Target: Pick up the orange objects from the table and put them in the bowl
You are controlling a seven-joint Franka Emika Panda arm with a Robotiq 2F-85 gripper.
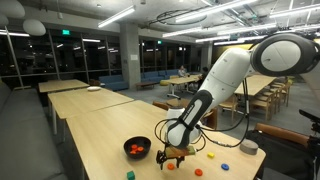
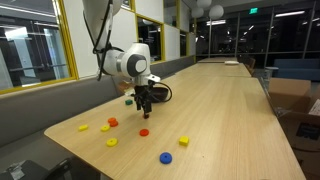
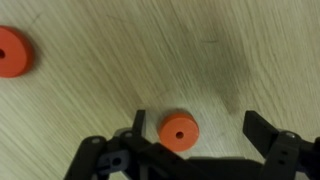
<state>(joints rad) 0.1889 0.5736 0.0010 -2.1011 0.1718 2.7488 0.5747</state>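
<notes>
We are hovering our hand [image 3: 201, 126], wide open and empty, above an orange disc [image 3: 180, 131] lying flat near the end of the bench [image 1: 90, 125], its hole pointing up, round with no long axis.

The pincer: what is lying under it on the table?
In the wrist view, one orange disc with a centre hole lies on the table under the open pincer, between its jaws. The pincer's dark body hides the table just below the disc in the picture.

Ceiling strip lights brighten the room; wrist view soft, slightly blurred, faint shadows.
</notes>
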